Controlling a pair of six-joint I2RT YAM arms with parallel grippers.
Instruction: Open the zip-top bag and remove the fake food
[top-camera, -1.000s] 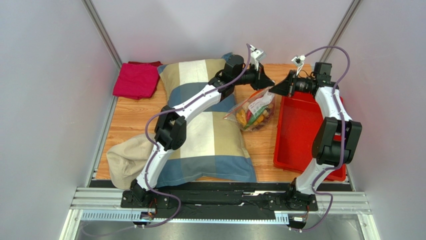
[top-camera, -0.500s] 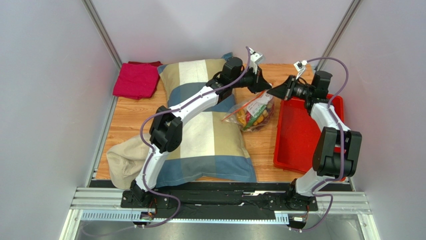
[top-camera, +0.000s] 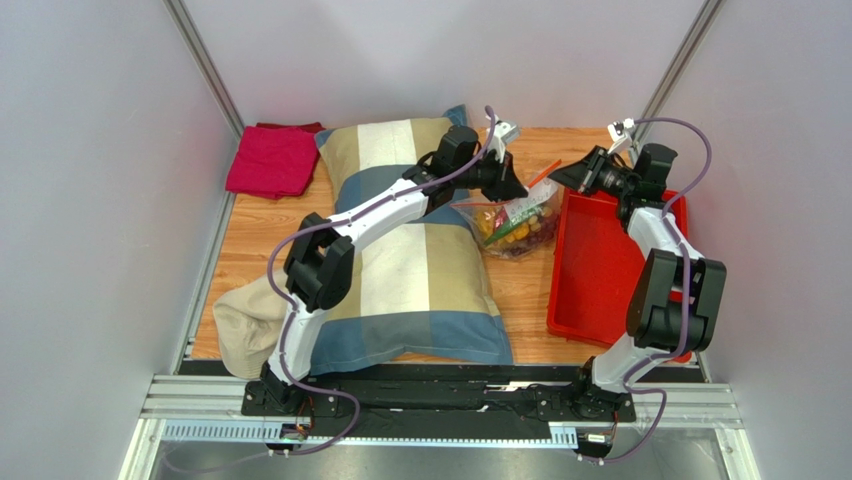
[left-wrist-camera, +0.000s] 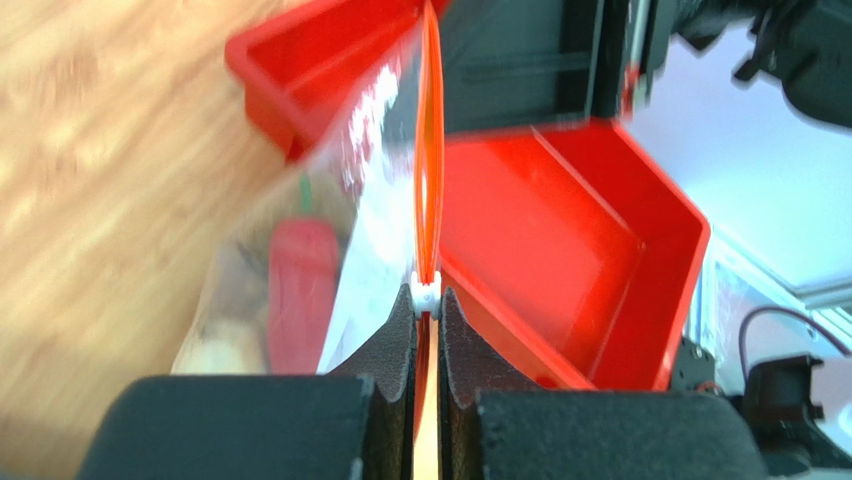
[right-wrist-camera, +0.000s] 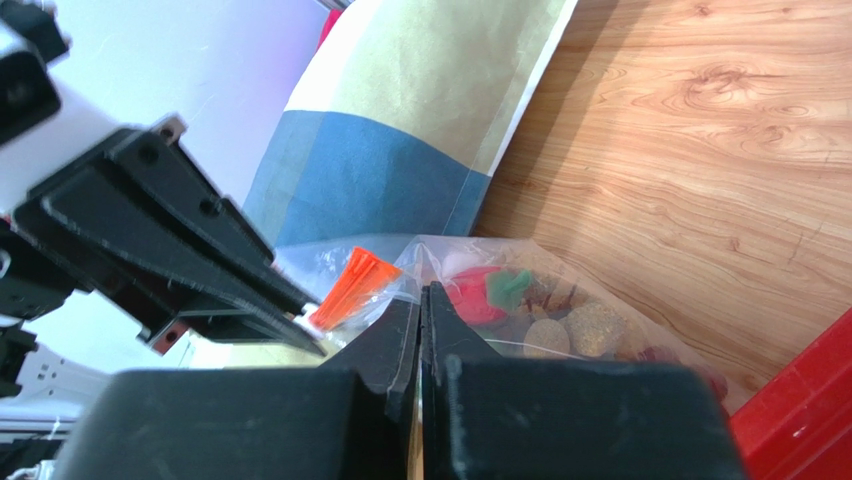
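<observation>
Above wooden table (top-camera: 270, 230), left pincer (left-wrist-camera: 428, 300) and right pincer (right-wrist-camera: 421, 300) clamp zip-top bag (top-camera: 520, 212), fake food (left-wrist-camera: 300, 280) blurred.

No legible text
The white label (top-camera: 521, 208) on the zip-top bag (top-camera: 512, 232) was too small and blurred to read, and no brand, number or sign could be made out elsewhere.

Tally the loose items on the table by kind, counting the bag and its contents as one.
Pillow: 1
Cloths: 2 (magenta cloth, beige cloth)
Red tray: 1
Zip-top bag: 1
Total: 5
</observation>
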